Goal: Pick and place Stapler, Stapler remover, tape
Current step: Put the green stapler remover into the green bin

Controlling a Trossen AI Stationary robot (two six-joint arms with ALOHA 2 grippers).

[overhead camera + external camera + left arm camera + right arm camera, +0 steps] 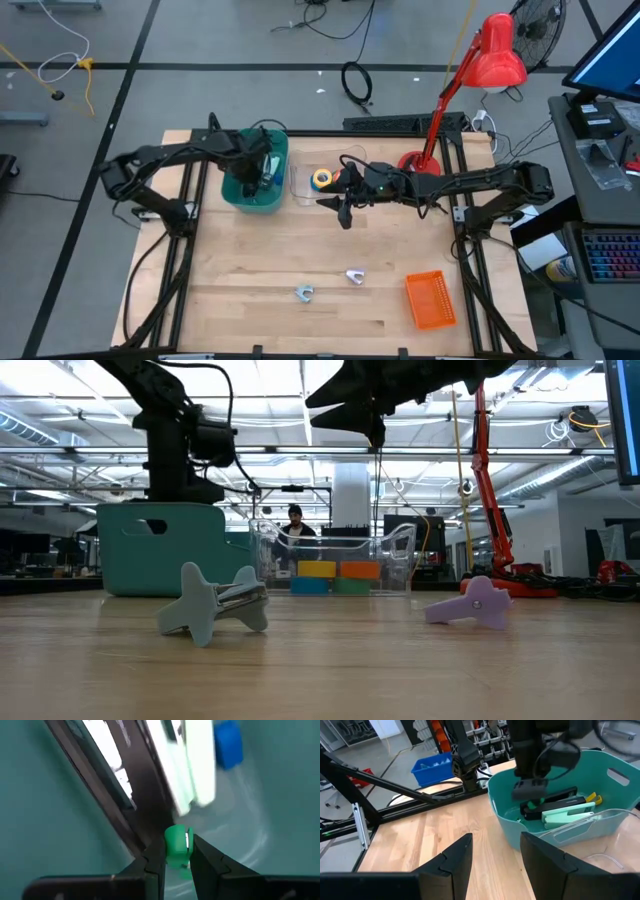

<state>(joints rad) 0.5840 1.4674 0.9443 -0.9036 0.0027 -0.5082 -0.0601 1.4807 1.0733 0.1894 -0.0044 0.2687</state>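
The tape rolls, blue and yellow stacked beside green and orange, sit inside a clear plastic bin at the back of the table, just beside a teal tub. In the teal tub lie the staplers, a dark one and a pale green one side by side on its floor. The left gripper is lowered into that tub, its jaws closed narrowly on a small green piece pinched between the fingertips, just above the staplers. The right gripper hangs in the air over the near edge of the clear bin, its jaws parted and holding nothing. Two staple removers lie on the bare wood toward the front of the table, well apart from the bins: a blue-grey one and a lilac one. An orange basket sits at the front right, and a red desk lamp stands at the back right corner.
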